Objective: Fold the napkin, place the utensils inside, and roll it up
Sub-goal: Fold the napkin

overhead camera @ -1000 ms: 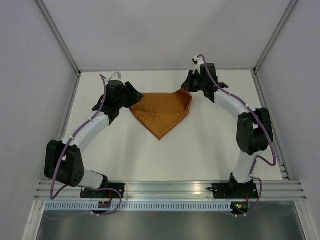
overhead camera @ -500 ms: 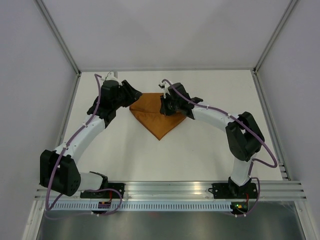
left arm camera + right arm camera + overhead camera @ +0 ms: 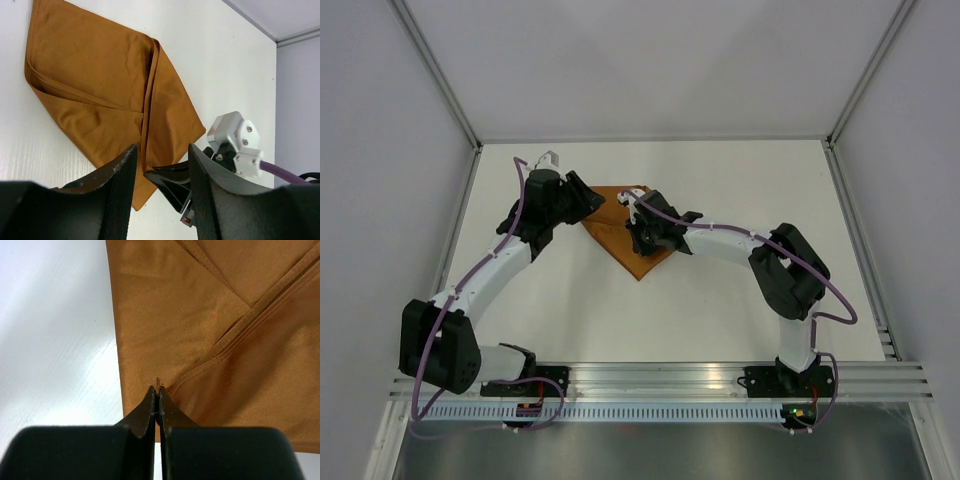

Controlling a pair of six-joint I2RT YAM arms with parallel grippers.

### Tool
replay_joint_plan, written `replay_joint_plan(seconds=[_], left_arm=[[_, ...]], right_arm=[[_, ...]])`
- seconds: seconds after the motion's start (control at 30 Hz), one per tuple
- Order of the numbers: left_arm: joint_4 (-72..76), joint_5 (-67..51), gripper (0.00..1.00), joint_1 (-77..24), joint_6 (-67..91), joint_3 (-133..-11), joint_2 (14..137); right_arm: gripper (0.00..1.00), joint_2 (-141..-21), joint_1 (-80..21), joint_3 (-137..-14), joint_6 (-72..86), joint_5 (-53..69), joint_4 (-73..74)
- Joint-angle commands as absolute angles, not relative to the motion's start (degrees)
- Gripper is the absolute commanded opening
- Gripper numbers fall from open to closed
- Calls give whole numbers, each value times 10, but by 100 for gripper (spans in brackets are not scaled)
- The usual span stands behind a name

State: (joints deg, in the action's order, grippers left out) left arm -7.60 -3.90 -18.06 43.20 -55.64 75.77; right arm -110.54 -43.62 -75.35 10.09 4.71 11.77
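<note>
Table point(image 3: 740, 300): matte white, smooth, pale walls around.
Napkin point(image 3: 613, 238): soft rust-orange cloth, folded into a layered five-sided shape with stitched hems, lying under both grippers.
Right gripper point(image 3: 158, 391): black fingers pinched on a napkin corner.
Left gripper point(image 3: 162, 148): fingers apart, hem visible between.

Two slim robot arms, the left arm point(image 3: 495, 265) and the right arm point(image 3: 720, 240), built from glossy white tubular links joined by bulky matte black joint housings point(image 3: 435, 345). A thin purple cable point(image 3: 526, 195) loops along the outside of each arm. Each arm rises from a flat black base plate point(image 3: 535, 383). Each arm ends in smooth, tapering black fingers point(image 3: 117, 190). On the right wrist, a white connector block point(image 3: 235, 137) with small silver screws takes the purple cable.
</note>
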Motion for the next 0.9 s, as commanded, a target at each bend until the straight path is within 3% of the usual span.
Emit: replay_joint_plan(seconds=[0.0, 0.33, 0.37, 0.6, 0.73, 0.87], left_arm=[[-67, -62, 51, -178, 431, -552, 746], [-59, -70, 51, -178, 430, -547, 758], [-58, -69, 51, -178, 430, -546, 758], [-55, -71, 51, -178, 427, -546, 766], [-55, -72, 51, -178, 426, -547, 772], [-51, -73, 51, -178, 426, -546, 778]], right_arm=[[2, -1115, -439, -761, 87, 26, 132], [8, -1110, -440, -746, 61, 33, 141], [16, -1107, -440, -743, 59, 36, 141], [23, -1103, -441, -739, 55, 53, 141], [34, -1095, -441, -737, 55, 63, 142], [38, -1089, -441, -735, 60, 78, 145]])
